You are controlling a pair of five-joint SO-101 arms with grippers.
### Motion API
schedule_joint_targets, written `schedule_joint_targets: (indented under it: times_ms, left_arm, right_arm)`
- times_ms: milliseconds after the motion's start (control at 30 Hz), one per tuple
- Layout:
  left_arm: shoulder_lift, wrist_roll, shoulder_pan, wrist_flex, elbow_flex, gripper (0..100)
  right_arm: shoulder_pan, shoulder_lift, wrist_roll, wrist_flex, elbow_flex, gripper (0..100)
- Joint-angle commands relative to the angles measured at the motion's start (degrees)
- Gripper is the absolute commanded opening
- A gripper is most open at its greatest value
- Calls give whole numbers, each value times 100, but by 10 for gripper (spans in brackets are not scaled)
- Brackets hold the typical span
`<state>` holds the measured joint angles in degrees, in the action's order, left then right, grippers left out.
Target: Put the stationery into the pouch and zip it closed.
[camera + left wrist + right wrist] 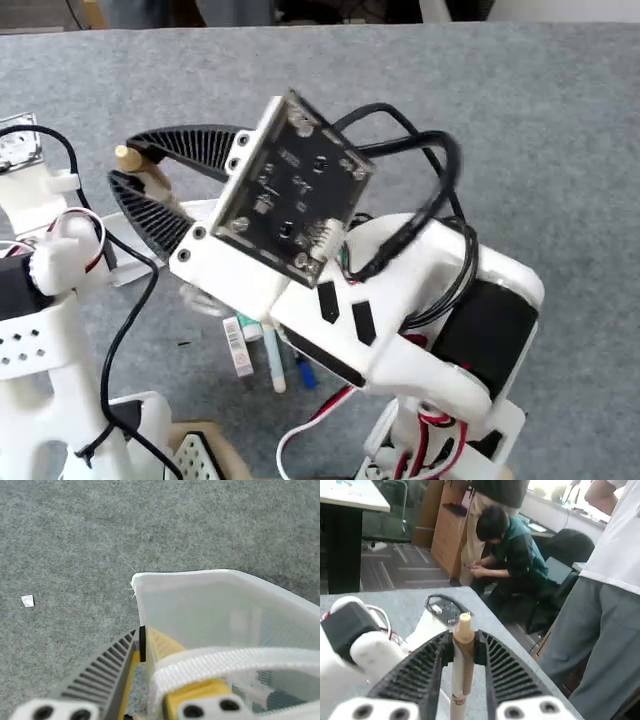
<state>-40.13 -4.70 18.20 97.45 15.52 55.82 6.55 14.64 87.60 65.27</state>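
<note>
- The grey felt-like bench (520,120) fills the high view; beyond its far edge, in the right wrist view, an office floor and a wooden cabinet (447,525) lie behind.
- The right arm (420,300), white with a dark circuit board on its wrist, stretches across the middle of the bench toward the far left; black cables loop over it.
- The left arm (50,330), also white, stands at the near left edge, just beside the right arm's black fingers.
- The pouch (200,610), see-through white plastic with a white woven strap (225,661) across its mouth, hangs open in the left wrist view; its corner lies over the bench.
- The left hand (142,642) is pinched on the pouch's wall; the black ribbed finger is outside, the yellow one inside.
- The right hand (464,639) is pressed together on a pen (463,630); the pen is tan with a cream end that pokes out past the fingertips, held above the bench and apart from the pouch.
- More stationery lies on the bench under the right arm, partly hidden: a white labelled stick (238,345), a pale marker (272,362) beside it, and a blue piece (304,374); none of them is in the pouch.
- A small white scrap (27,600) lies on the bench, well apart from the pouch.
</note>
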Motion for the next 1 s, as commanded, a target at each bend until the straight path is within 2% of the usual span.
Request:
schedule_joint_targets:
  times_ms: [0, 133, 333, 967]
  left_arm:
    - [88, -18, -180, -44, 136, 29]
    - [88, -18, -180, -53, 136, 29]
    - [88, -18, -180, -62, 136, 29]
    - [88, -18, 66, -53, 127, 29]
  right_arm:
    - [97, 110, -53, -229, 163, 12]
    - [132, 92, -70, -220, 127, 12]
    - [571, -75, -70, -229, 127, 12]
    - [369, -884, -18, -158, 295, 15]
